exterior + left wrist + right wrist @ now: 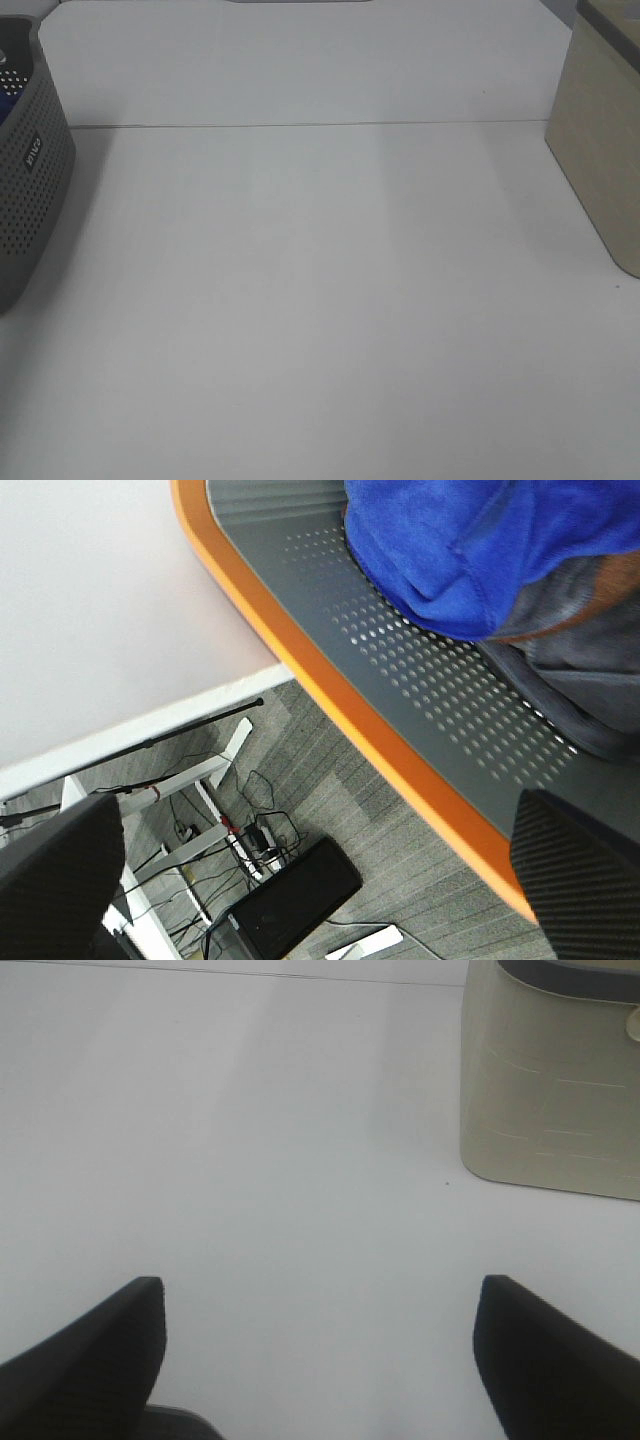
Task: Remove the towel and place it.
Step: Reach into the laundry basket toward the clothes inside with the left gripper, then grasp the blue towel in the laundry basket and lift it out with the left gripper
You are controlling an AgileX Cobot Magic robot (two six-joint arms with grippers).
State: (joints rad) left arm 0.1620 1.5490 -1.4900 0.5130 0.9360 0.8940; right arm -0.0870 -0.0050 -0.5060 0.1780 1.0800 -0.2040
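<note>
Looking down from the high camera first: the wide white tabletop (320, 300) is mostly open, with a thin seam running across it toward the back. A dark grey perforated plastic basket (35, 190) sits at the far left edge, cut off by the frame. A beige boxy bin (600, 150) hugs the right edge, so there's a big bare stretch between the two.

Left wrist cam: the royal-blue plush towel (470, 540) is bunched up on the basket's holed grey surface, which is trimmed with an orange band (330, 710). That band runs right by the table's edge, with floor (400, 830) and cables (260, 790) showing below. The left gripper (320, 880) has its black fingers (55, 880) spread wide, well apart from the towel.

Right wrist cam: the right gripper (320, 1360) is spread wide too, over bare tabletop. The beige bin is off to one side, not touching it.
</note>
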